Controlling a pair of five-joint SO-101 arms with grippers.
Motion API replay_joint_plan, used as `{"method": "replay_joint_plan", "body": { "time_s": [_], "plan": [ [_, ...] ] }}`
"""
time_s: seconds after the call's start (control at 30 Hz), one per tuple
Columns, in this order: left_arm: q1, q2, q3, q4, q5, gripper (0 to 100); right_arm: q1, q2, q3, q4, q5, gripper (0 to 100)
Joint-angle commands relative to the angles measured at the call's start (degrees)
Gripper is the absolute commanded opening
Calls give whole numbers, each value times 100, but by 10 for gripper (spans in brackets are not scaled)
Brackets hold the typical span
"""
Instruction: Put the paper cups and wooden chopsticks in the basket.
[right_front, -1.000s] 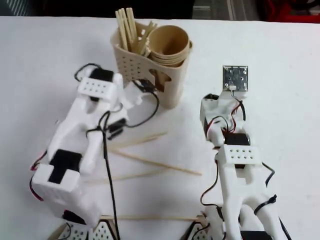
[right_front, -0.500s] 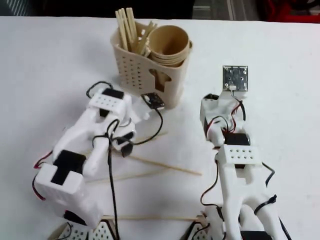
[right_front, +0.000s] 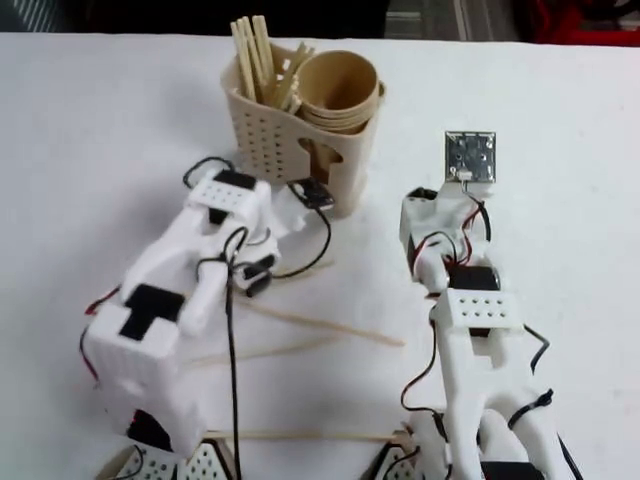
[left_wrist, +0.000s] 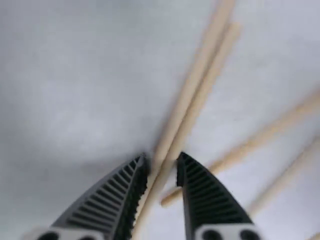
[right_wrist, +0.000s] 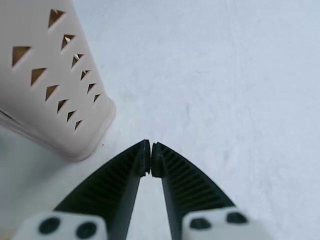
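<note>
Left arm has swung toward 3 o'clock over the last second, and its wrist now sits close to the foot of the basket (right_front: 270, 140). Right arm, basket and loose sticks unchanged.

Near to far, high view:
- One near-edge chopstick (right_front: 300, 436) lies flat at 6 o'clock, between the two arm bases.
- Two loose chopsticks (right_front: 320, 325) lie mid-table, crossing toward 4 o'clock, just in front of the left arm.
- Left gripper (left_wrist: 161, 165) is low over the table (right_front: 560, 120), about 10 o'clock of centre. Its jaws are narrowly parted and straddle a chopstick pair (left_wrist: 186, 97). The two sticks lie side by side on the table and run between the tips; firm contact is not clear.
- Right gripper (right_wrist: 150, 157) sits at about 2 o'clock with its jaws pressed together, holding nothing, just beside the basket's corner and apart from it.
- The basket stands upright at 12 o'clock. Stacked paper cups (right_front: 335, 85) are inside on its 3 o'clock side, and standing chopsticks (right_front: 252, 55) on its 9 o'clock side poke above the rim.
</note>
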Motion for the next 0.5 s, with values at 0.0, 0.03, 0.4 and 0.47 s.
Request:
{"method": "replay_joint_plan", "body": {
  "time_s": [0.0,0.03,0.4,0.47],
  "plan": [
    [-57,620,-782,563,62,51,57,-154,-70,-92,-18,21],
    [-48,743,-923,668,53,31,57,-154,-70,-92,-18,21],
    [-48,787,-1073,1134,53,20,57,-163,-70,-92,-18,21],
    [-40,470,-844,1125,44,20,57,-163,-70,-92,-18,21]
  ]
}}
